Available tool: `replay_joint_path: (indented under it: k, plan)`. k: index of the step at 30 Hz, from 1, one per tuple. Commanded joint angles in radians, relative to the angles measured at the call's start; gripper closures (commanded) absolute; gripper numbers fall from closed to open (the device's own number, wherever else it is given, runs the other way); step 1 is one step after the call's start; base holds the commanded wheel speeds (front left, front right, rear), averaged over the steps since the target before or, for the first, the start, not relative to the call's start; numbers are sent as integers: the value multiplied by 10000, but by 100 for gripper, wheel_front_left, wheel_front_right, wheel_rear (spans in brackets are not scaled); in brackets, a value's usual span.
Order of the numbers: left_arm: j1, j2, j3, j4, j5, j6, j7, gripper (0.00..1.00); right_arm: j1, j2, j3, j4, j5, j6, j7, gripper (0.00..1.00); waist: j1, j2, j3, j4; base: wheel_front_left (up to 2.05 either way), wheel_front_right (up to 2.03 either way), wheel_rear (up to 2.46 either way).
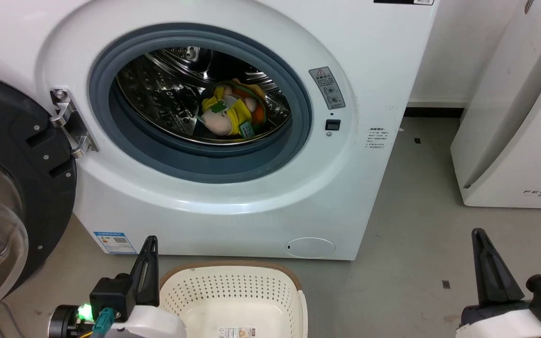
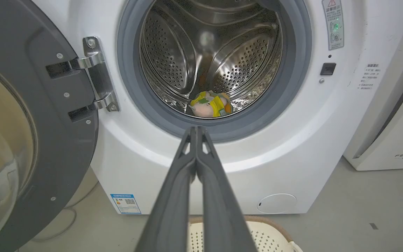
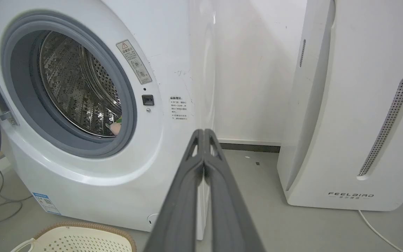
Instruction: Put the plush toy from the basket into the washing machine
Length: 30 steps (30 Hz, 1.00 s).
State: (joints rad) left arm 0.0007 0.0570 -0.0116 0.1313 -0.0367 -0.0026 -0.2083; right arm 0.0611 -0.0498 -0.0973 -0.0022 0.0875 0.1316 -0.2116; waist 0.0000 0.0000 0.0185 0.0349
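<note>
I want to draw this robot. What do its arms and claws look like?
Both arms are smooth white shells ending in black blocks. The left gripper and right gripper each have two long, dark grey, pointed fingers with triangular holes near the tips. The left wrist carries a green light and teal plug.

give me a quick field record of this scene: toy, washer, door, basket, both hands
plush toy: lying inside the drum, near its front
washing machine: opening uncovered
door: swung open to the robot's left
basket: on the floor before the washer, no toy in its visible part
left hand: shut, holding nothing, by the basket's left edge
right hand: shut, holding nothing, over the floor
white appliance: right of the washer
task state: toy looks placed
</note>
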Motion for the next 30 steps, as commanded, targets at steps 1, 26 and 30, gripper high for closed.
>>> replay_joint_path:
  k: [1, 26, 30]
  plan:
    - [-1, -3, 23, -80, 75, 5, 64, 100, -117, -1, 28, 3, -80, -2, 78, 100, 0, 0, -2, -4, 0, 0, 0]
    - [-2, -20, 46, -391, 148, 11, 573, 100, -241, -2, 266, 8, -280, -4, 592, 100, 0, 0, -48, -91, 0, 0, 0]
    - [-3, -22, 50, -441, 160, 11, 654, 100, -261, -2, 305, 9, -312, -4, 674, 100, 0, 0, -55, -104, 0, 0, 0]
